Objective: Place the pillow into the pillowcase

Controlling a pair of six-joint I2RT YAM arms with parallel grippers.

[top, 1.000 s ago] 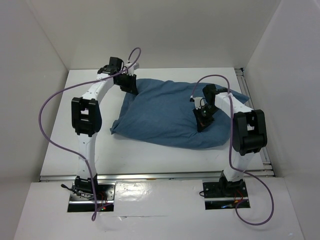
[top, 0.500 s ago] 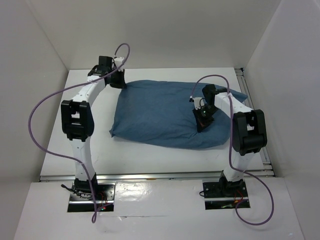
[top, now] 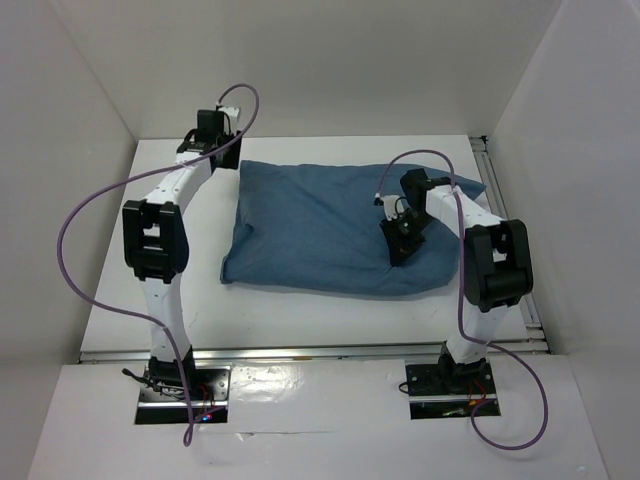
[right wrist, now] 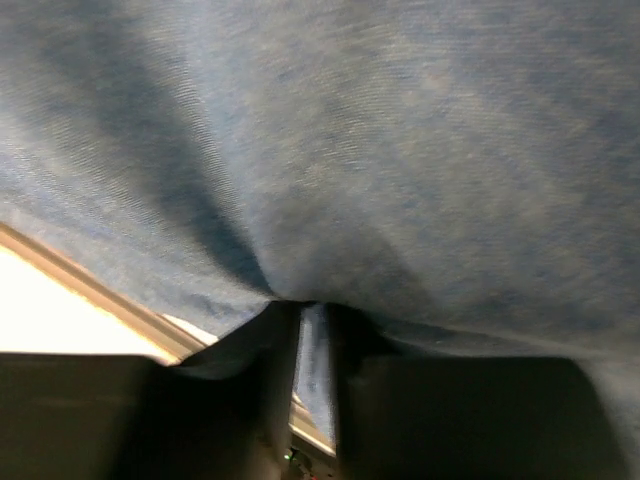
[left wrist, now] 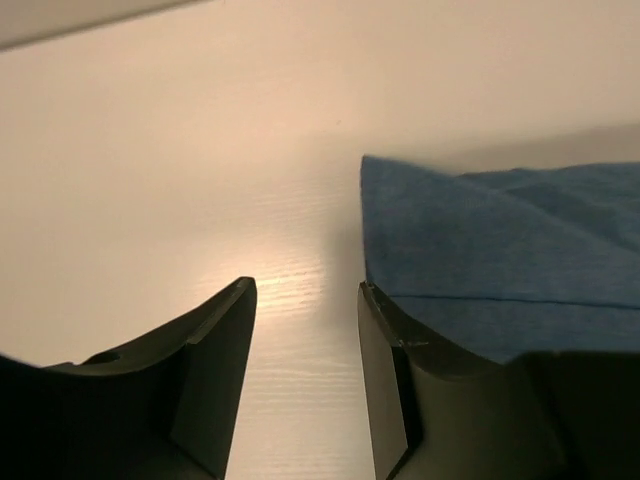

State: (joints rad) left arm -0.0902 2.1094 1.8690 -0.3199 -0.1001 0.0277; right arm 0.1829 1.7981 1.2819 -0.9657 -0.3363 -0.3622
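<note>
The denim-blue pillowcase lies plump across the middle of the table. The pillow is hidden; no cream fabric shows. My left gripper hovers just beyond the pillowcase's far left corner. It is open, with only bare table between its fingers and the cloth against the outside of the right finger. My right gripper sits on the right part of the pillowcase. Its jaws stand narrowly apart with a thin fold of blue cloth between them.
The white table is walled in on three sides. A metal rail runs along its right edge, close to the pillowcase's right end. Purple cables loop from both arms.
My left gripper has let go of the far left corner, opened and drawn back to the left; that corner has settled flat. The right gripper has shifted slightly left, still on the cloth.
</note>
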